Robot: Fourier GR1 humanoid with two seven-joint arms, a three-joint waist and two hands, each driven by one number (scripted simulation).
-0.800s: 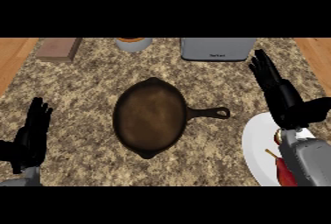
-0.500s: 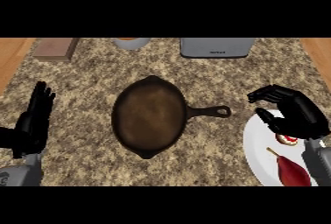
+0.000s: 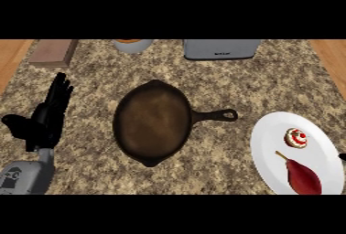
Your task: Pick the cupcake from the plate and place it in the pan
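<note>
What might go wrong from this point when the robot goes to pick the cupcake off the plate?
The red pear lies close beside the cupcake on the plate, so a reaching hand could knock it. The pan has its handle pointing toward the plate, so a low carry might clip it.

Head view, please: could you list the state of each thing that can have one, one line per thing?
Pan: empty, flat on the counter, handle toward the plate.
Cupcake: on the plate, untouched.
Plate: holds the cupcake and a red pear.
Red pear: lying on the plate, apart from the cupcake.
Left hand: open, fingers up, resting at the left.
Right hand: not in view.
</note>
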